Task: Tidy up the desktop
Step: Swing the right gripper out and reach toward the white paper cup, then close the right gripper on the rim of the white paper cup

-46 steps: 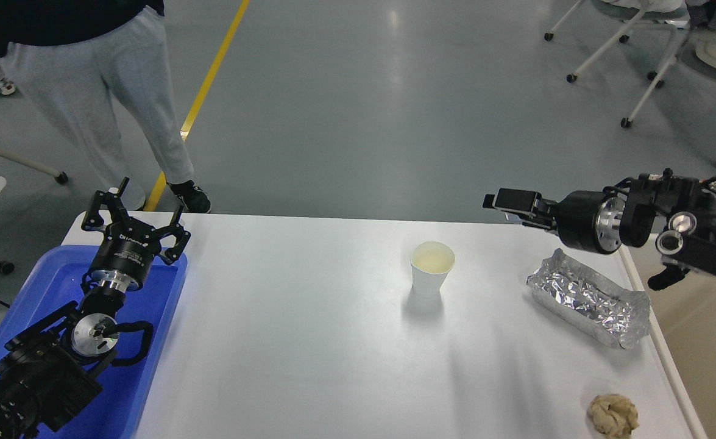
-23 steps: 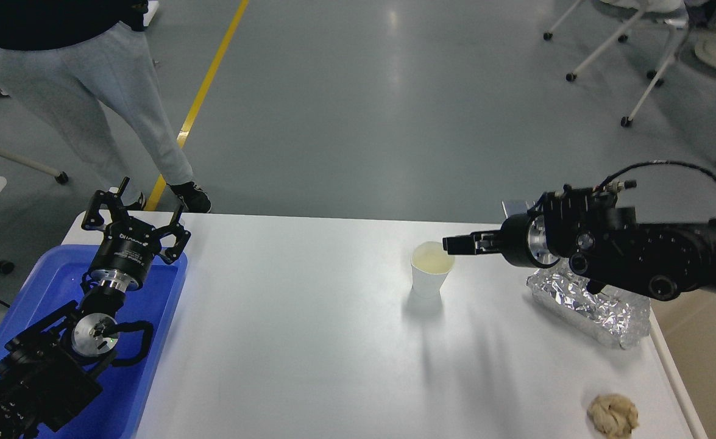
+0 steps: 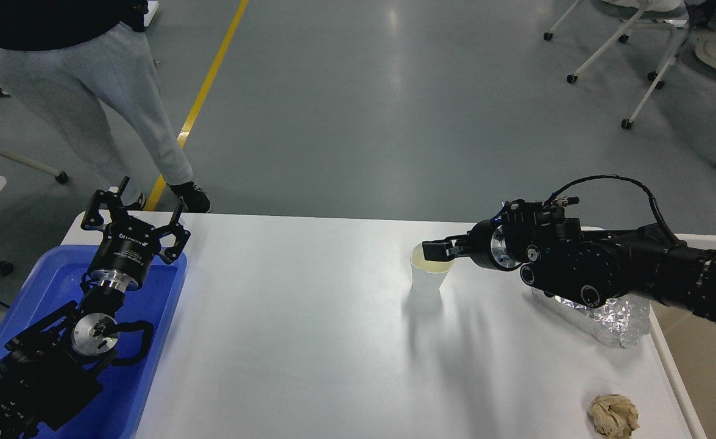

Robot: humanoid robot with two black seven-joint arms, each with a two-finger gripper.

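The white desktop (image 3: 309,329) fills the lower view. A white paper cup (image 3: 428,281) stands upright on it, right of the middle. My right gripper (image 3: 435,250) reaches in from the right and sits at the cup's rim, over its opening; its fingers overlap, so I cannot tell how they stand. A crumpled foil tray (image 3: 607,317) lies behind my right arm and is partly hidden. A crumpled brown paper ball (image 3: 613,414) lies at the front right. My left gripper (image 3: 135,210) is open and empty above the blue tray (image 3: 163,292).
The blue tray lies at the desktop's left edge, under my left arm. A person in grey trousers (image 3: 89,91) stands beyond the far left corner. Wheeled chairs (image 3: 638,61) stand at the far right. A beige surface (image 3: 711,366) lies past the right edge.
My right arm has swung left and down, from above the foil tray to the cup's rim. The left arm has not moved. The cup, foil tray and paper ball stay in place.
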